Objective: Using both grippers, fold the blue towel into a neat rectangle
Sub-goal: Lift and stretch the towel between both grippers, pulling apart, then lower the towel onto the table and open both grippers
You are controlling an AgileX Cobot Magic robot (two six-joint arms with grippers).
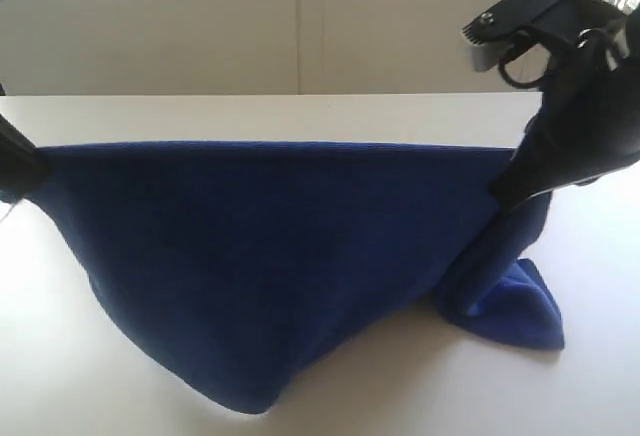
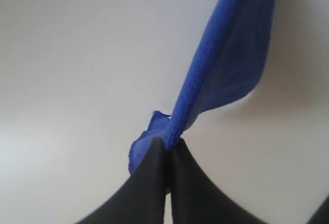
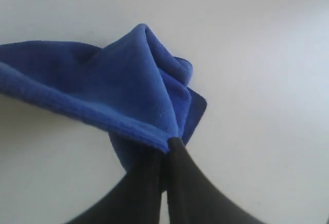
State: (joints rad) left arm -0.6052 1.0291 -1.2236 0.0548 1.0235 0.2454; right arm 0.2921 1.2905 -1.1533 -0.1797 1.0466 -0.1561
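- Towel (image 1: 280, 256): blue, hung between both hands over the bench (image 1: 300, 116). Top edge taut and level. Belly sags to a low point that seems to touch the bench. Right end lies bunched on the bench.
- Left hand (image 2: 168, 143): pinched tight on the hem at one top corner.
- Right hand (image 3: 167, 144): pinched tight on the hem at the other corner, with folds gathered just beneath.
- Step in hand, as judged: carry the held edge over to lay a fold. Hold both hands level with equal pull and lower slowly so the slack lands flat. The right bunch likely wants drawing out first.
- Exterior view: shows full span, sag and bunch; both pinches obscured.
- Wrist views: show each pinch close, but neither shows the span.
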